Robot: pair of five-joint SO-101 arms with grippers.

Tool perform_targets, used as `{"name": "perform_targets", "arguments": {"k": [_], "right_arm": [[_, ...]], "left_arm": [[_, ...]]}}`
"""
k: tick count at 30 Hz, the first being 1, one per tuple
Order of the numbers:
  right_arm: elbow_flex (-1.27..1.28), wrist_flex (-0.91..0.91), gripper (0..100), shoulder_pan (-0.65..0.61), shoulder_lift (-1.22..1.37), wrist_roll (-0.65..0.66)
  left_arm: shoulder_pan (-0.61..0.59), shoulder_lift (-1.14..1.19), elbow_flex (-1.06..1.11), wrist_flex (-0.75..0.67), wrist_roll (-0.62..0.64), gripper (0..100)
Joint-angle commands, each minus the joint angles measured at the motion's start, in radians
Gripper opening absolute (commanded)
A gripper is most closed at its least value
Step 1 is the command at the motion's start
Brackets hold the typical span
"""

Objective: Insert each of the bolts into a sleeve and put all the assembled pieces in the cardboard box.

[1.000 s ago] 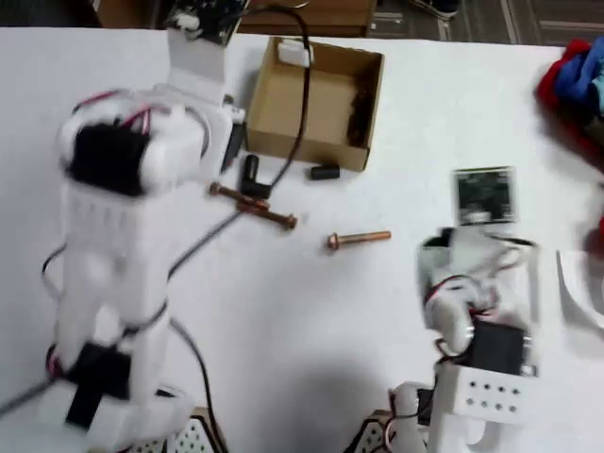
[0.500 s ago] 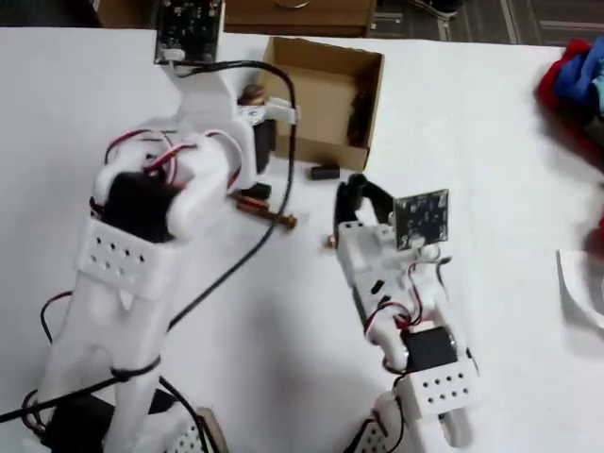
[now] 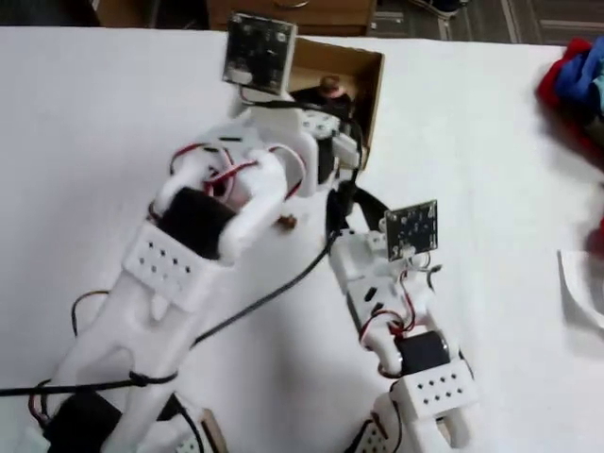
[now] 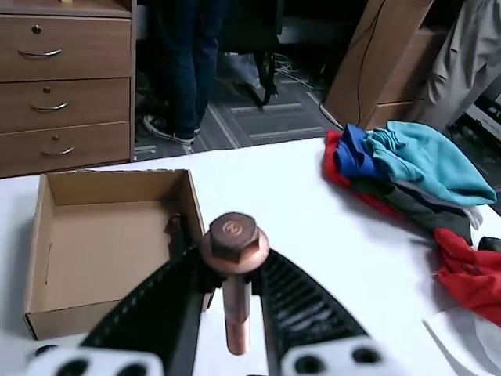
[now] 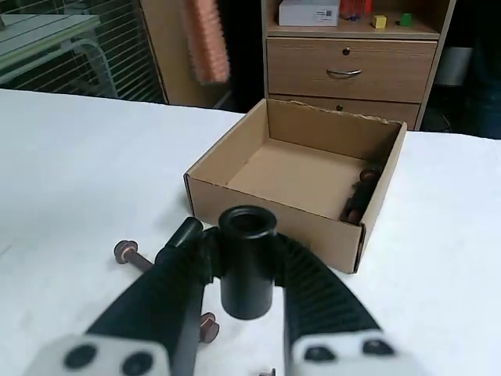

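My left gripper (image 4: 233, 266) is shut on a copper bolt (image 4: 234, 313), held head up with its shaft hanging down. In the high view this gripper (image 3: 330, 99) hovers over the cardboard box (image 3: 370, 68). My right gripper (image 5: 247, 254) is shut on a black sleeve (image 5: 247, 274), which stands upright with its open end up, just in front of the cardboard box (image 5: 270, 205). Dark assembled pieces (image 5: 358, 194) lie against the box's inner wall. In the high view the right gripper (image 3: 345, 203) sits close below the left arm's wrist.
Two loose bolts (image 5: 125, 252) (image 5: 207, 325) lie on the white table near the right gripper, and one bolt's tip (image 3: 288, 222) pokes out beside the left arm. A pile of coloured clothes (image 4: 407, 168) lies to the right. The left arm's cable (image 3: 274, 293) crosses the table.
The left arm swung right with the bolt, from the box's left side to over the box. The right arm reached in from the right holding the black sleeve.
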Motion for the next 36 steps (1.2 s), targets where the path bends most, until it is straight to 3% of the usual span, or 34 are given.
{"name": "perform_targets", "arguments": {"k": [1, 10, 26, 36], "right_arm": [[-0.035, -0.022, 2.3, -0.007, -0.064, -0.008], [-0.029, -0.022, 2.3, -0.005, -0.139, 0.137], [-0.006, -0.021, 2.3, -0.002, -0.133, 0.141], [-0.006, -0.022, 2.3, 0.076, -0.133, 0.135]], "left_arm": [[0.012, 0.000, 0.012, -0.072, 0.006, 3], [0.097, 0.003, 0.073, -0.074, 0.006, 3], [0.094, -0.008, 0.038, -0.064, 0.006, 3], [0.094, -0.008, -0.039, 0.006, 0.006, 3]]}}
